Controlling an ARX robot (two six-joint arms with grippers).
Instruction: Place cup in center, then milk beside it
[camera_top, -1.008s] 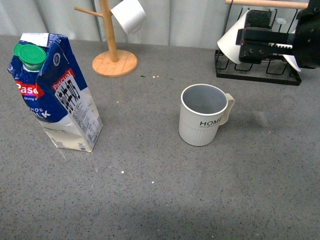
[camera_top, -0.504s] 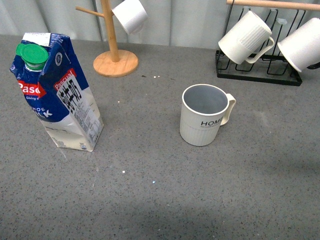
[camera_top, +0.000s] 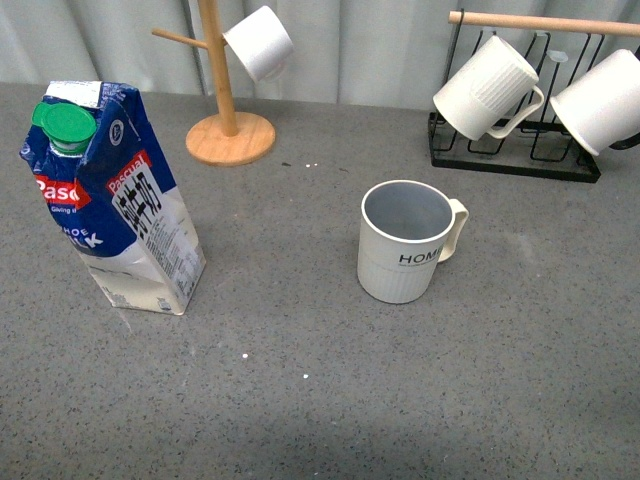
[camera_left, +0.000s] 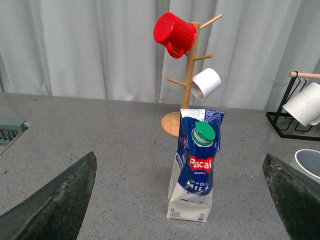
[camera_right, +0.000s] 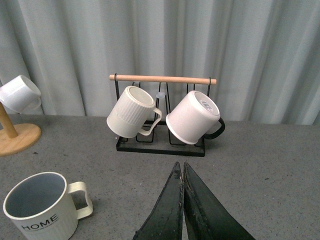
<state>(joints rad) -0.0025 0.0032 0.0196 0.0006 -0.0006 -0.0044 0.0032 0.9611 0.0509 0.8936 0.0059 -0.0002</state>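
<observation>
The cup (camera_top: 405, 245), an off-white mug lettered "HOME", stands upright near the middle of the grey table, handle to the right. It also shows in the right wrist view (camera_right: 42, 210). The milk (camera_top: 120, 215), a blue-and-white carton with a green cap, stands at the left, leaning slightly. Neither gripper shows in the front view. In the left wrist view my left gripper (camera_left: 179, 156) is open and empty, with the milk (camera_left: 196, 175) standing ahead between its jaws, apart from them. My right gripper (camera_right: 180, 164) is shut and empty, to the right of the cup.
A wooden mug tree (camera_top: 228, 135) with a small white cup (camera_top: 258, 40) stands at the back left; a red mug (camera_left: 174, 32) hangs higher on it. A black wire rack (camera_top: 515, 150) at the back right holds two white mugs (camera_top: 490, 90).
My right gripper, in front of the rack at the top right of the front view two seconds ago, has left that view. The cup and the milk have stayed put.
</observation>
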